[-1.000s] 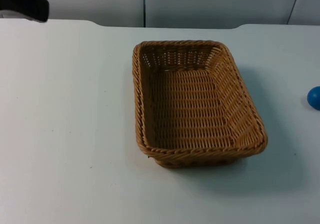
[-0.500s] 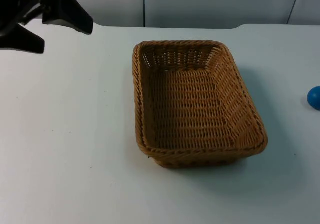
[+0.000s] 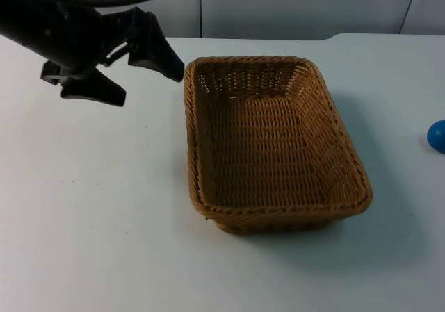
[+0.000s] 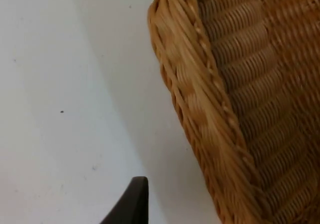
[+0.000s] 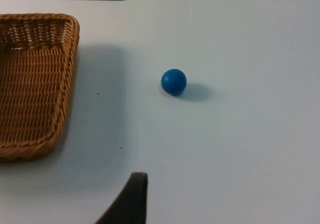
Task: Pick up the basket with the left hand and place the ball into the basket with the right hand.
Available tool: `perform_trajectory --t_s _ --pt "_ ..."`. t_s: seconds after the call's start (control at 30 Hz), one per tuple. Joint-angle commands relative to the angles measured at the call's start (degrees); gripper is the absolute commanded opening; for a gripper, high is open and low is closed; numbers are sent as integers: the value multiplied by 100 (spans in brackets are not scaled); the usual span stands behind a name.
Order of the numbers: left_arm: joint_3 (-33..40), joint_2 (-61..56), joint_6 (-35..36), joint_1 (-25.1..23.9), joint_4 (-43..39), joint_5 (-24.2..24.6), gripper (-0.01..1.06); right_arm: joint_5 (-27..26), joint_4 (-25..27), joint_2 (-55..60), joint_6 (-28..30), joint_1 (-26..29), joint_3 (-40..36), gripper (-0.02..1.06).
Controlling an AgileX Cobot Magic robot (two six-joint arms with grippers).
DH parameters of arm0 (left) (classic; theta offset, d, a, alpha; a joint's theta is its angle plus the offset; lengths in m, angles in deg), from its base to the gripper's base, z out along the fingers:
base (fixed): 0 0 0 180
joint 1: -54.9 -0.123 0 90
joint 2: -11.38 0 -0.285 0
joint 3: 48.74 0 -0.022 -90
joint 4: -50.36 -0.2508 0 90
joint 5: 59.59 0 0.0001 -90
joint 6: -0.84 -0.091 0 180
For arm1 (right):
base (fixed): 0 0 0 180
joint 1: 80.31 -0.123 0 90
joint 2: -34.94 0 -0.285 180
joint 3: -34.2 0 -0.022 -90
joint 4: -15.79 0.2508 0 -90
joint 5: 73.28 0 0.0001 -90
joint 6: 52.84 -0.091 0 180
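Note:
A tan wicker basket (image 3: 195, 142) stands empty on the middle of the white table; its woven rim (image 4: 200, 109) runs close by in the left wrist view. My left gripper (image 3: 139, 81) hovers open just left of the basket's far-left corner, one finger (image 3: 165, 63) almost at the rim and nothing between the fingers. A small blue ball (image 3: 437, 135) lies at the table's right edge, well apart from the basket. In the right wrist view the ball (image 5: 173, 81) rests on the table to the right of the basket (image 5: 68, 79), and the right arm waits back from it.
The white table (image 3: 90, 208) ends at a grey partition wall (image 3: 292, 6) at the back. Open table surface lies left of and in front of the basket, and between the basket and the ball.
The left arm has swung in from the upper left corner toward the basket's far-left corner, its gripper open. Basket and ball have not moved.

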Motion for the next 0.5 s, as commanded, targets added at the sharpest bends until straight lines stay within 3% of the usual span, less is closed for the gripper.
perform_trajectory --t_s 0.0,0.17,0.47 --pt "-135 154 112 126 43 24 99 -50 -17 -17 19 39 -31 104" --pt "-488 649 385 542 30 -173 99 -50 -17 -17 19 39 -31 104" --pt "-862 1059 883 769 -149 -283 99 -50 -17 -17 19 39 -31 104"
